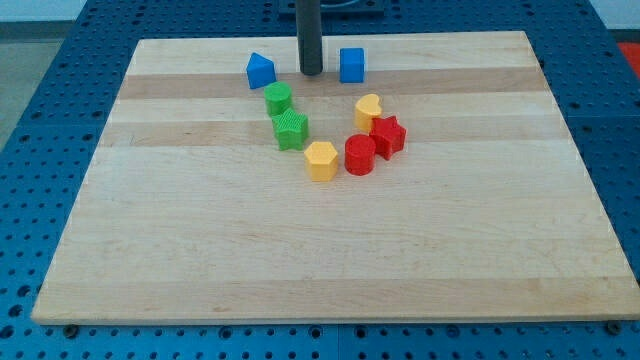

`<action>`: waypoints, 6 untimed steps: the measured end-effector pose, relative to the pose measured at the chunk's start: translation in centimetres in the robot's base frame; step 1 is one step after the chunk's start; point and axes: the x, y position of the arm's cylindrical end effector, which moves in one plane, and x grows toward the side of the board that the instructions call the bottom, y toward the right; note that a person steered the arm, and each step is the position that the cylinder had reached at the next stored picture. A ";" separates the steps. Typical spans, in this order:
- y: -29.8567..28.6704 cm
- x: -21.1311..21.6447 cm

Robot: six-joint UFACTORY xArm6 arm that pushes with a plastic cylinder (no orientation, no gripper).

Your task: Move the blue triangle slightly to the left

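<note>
Dark straight rod ending in my tip (311,72), standing at the far edge of the pale wooden board (200,260), between two blue pieces and touching neither. No fingers on this rig, so nothing to report as wide, narrow or holding; only a bare rod end resting at board height.

Small blue plastic triangle block (260,70) lying far and a little left of centre, just left of my tip with a narrow gap between. Probably a deliberate placing: a tip on the triangle's right side is where a short leftward push would start. Board to the triangle's left bare, so no obstacle likely in that direction. Task apparently not yet done, contact not yet made.

Small blue plastic cube (351,64) just right of my tip, out of the push line.

Counted: two blue pieces, two green, two yellow, two red, eight in all. Green cylinder-like block (278,98) just near of the triangle, green star block (291,129) touching it on the near side. Yellow hexagon block (321,160) nearer still, red cylinder block (360,154) beside it, red star block (388,135) and yellow heart block (368,110) to the right, forming a loose curve.
</note>
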 end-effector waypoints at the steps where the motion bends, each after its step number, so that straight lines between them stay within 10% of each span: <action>1: -3.1 0.0; 6: -4.0 -2.4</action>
